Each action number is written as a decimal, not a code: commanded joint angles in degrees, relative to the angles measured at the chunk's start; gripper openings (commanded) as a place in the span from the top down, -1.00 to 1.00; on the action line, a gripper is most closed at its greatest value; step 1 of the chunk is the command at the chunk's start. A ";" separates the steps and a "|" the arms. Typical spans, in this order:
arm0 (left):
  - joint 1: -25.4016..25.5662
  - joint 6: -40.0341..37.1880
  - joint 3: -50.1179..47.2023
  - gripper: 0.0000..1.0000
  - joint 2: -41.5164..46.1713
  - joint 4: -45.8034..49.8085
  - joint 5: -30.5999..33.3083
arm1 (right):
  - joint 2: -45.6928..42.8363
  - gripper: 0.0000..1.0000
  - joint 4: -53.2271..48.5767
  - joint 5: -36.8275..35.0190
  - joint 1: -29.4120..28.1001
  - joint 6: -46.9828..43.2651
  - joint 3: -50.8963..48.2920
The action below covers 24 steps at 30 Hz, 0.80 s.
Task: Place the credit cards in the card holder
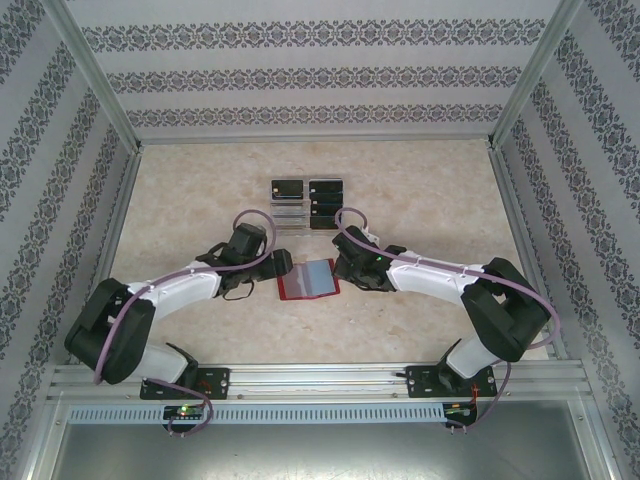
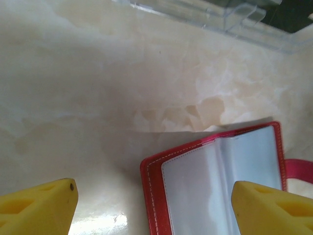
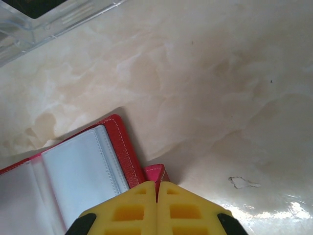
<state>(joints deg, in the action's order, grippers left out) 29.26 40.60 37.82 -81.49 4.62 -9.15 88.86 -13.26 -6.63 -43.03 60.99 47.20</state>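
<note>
The red card holder [image 1: 308, 278] lies open on the table between both arms, its greyish pockets facing up. My left gripper [image 2: 154, 196] is open and straddles the holder's left edge [image 2: 151, 186], with one yellow fingertip [image 2: 264, 205] over the pocket. My right gripper [image 3: 157, 185] is shut on the holder's pink snap tab [image 3: 155, 172] at its right side. Several black credit cards [image 1: 288, 188] stand in a clear rack behind the holder, apart from both grippers.
The clear plastic rack [image 1: 300, 215] sits just beyond the holder, and its edge shows in both wrist views [image 2: 205, 14] [image 3: 44, 24]. Patterned walls with metal posts [image 1: 100, 80] close in the marbled table on three sides.
</note>
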 commanded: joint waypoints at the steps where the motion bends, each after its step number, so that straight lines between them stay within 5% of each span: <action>1: 2.00 -3.93 2.39 -0.65 -2.07 2.81 1.02 | -0.67 1.00 1.80 -0.51 -0.83 0.30 -1.05; 11: 7.05 -8.26 4.88 -0.65 -5.87 9.98 7.49 | -0.85 1.00 2.64 -0.52 -0.75 0.66 -2.45; 24: 7.18 -7.47 3.56 -0.65 -8.02 15.70 14.96 | -1.09 1.00 2.24 -1.03 -0.52 0.64 -3.26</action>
<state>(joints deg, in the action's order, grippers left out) 36.25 33.98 41.91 -87.85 14.44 1.54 88.86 -10.85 -6.66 -43.03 61.36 44.71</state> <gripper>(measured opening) 0.824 0.057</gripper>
